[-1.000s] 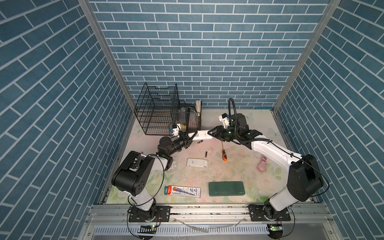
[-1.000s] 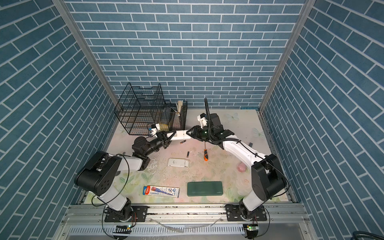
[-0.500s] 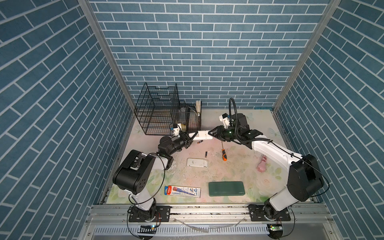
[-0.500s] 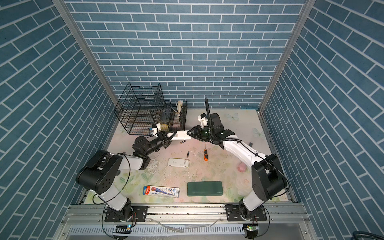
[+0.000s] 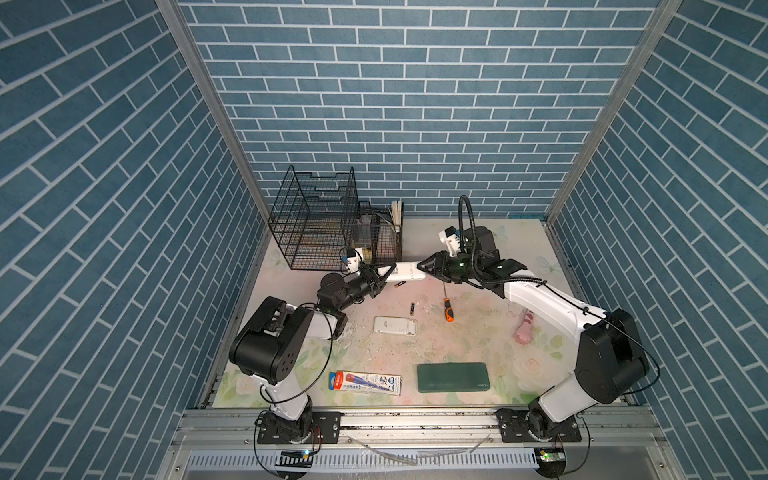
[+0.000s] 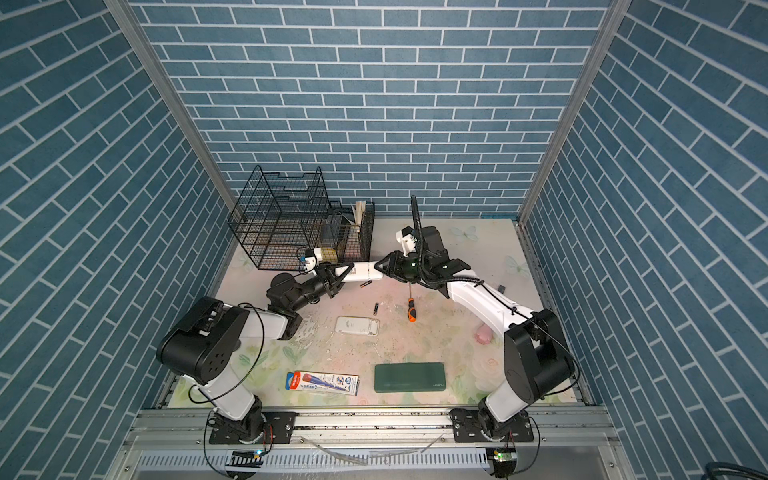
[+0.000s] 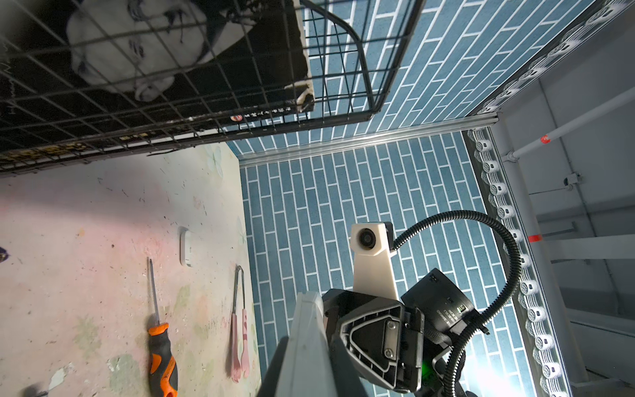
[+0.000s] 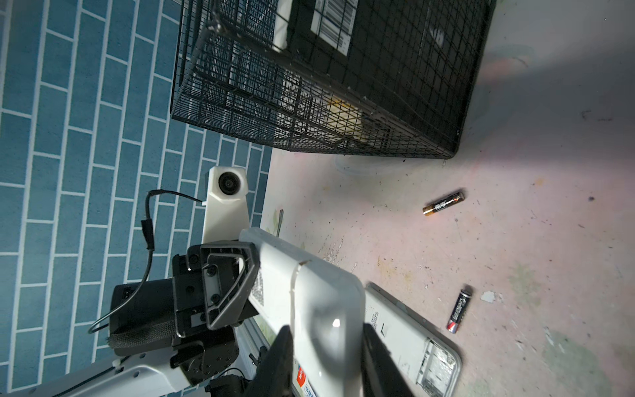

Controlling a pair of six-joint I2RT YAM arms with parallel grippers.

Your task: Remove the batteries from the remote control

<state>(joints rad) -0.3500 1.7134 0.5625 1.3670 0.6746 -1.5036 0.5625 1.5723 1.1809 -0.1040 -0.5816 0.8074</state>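
**Both grippers hold the remote above the table; two batteries lie loose below**

The left gripper (image 5: 380, 276) has its jaws clamped on one end of the white remote control (image 5: 405, 272), which hangs level in the air near the back of the table (image 5: 478, 332), just in front of the small wire basket (image 5: 384, 239). In the right wrist view the left gripper's fingers (image 8: 220, 285) press against the remote's edge at the end that carries a printed label.

The right gripper (image 5: 424, 266) has the remote's opposite end between its jaws. In the right wrist view its two dark fingers (image 8: 278, 364) stand on either side of the rounded white end, close against it; whether they are pressing it firmly I cannot tell.

The remote is a long, flat, white bar with rounded corners, and a seam runs across its body.

Two batteries lie on the table. One battery (image 5: 400, 284), black with a gold end, rests just below the held remote, towards the back edge. The second battery (image 5: 412, 308) lies nearer the middle of the table, just beyond the white cover (image 5: 395, 326), which lies flat with its inner side up.

An orange-and-black screwdriver (image 5: 447, 308) lies to the right of the second battery, apart from it. Towards the front edge are a dark green case (image 5: 453, 377) and a printed box (image 5: 365, 382). The tall wire rack (image 5: 311, 224) stands in the back left corner.
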